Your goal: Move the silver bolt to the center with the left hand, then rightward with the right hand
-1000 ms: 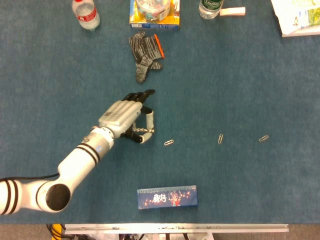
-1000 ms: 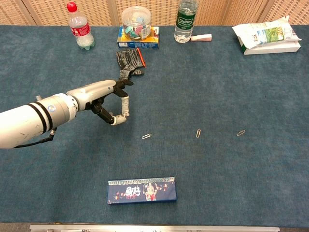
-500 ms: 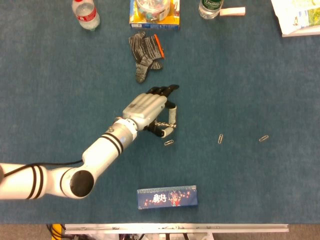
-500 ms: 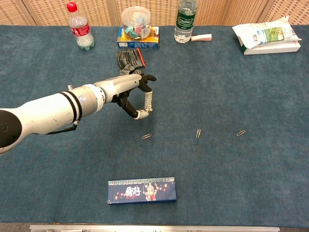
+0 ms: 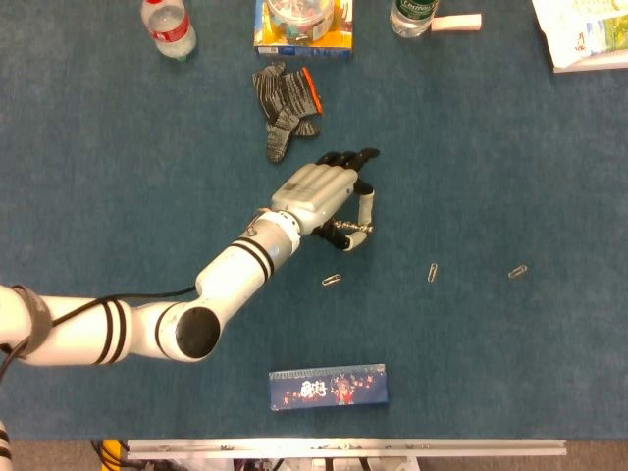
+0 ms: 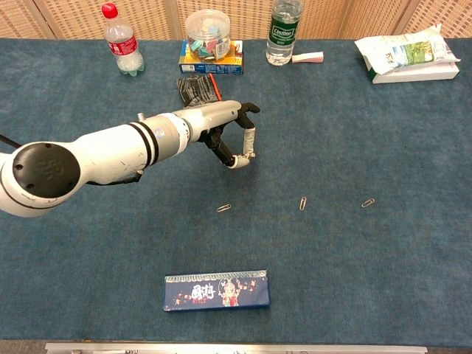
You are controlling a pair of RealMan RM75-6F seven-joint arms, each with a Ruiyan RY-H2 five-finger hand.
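Our left hand (image 5: 329, 196) was pinching the silver bolt (image 5: 351, 228) between thumb and a fingertip, the other fingers lying straight out over it, and it carried the bolt just above the blue table (image 5: 491, 167), near the middle of the cloth. In the chest view the bolt showed only as a small glint between the pinching tips. Our right hand was in neither view.

To do this step well, we judged we should lower the hand until the bolt nearly touched the cloth before letting go, so it would not roll. We should set it down well apart from the nearest paper clip (image 5: 332, 280) and the grey glove (image 5: 287, 103), leaving our right hand free room to come in from its side. Spreading the thumb slowly and lifting straight up would keep the bolt from being dragged.

Against the frame a second earlier, our left arm had reached further rightward and up the table, carrying the bolt with the same pinch.
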